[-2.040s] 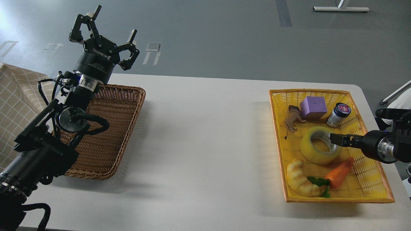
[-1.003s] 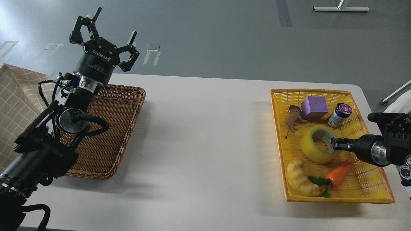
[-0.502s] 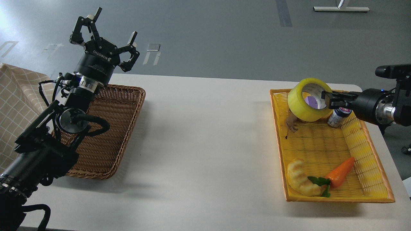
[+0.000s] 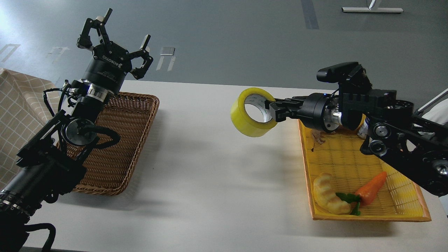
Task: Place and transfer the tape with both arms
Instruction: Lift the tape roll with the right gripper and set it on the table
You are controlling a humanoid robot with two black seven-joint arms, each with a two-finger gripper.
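The yellow tape roll [image 4: 249, 119] hangs in the air above the white table [image 4: 210, 168], left of the yellow basket [image 4: 399, 213]. My right gripper [image 4: 273, 110] is shut on the roll's right wall, one finger inside the white-grey core. My left gripper [image 4: 113, 45] is open and empty, held high above the far end of the brown wicker basket [image 4: 119, 140], pointing up and away.
The yellow basket holds a croissant toy [image 4: 327, 195], a toy carrot [image 4: 371, 187] and a small brown animal figure [image 4: 316, 136]; my right arm hides its far end. A checked cloth [image 4: 17, 108] lies at the left edge.
My right gripper has lifted the tape out of the yellow basket and carried it left, beyond the basket's left rim over the table. The left arm has hardly moved.
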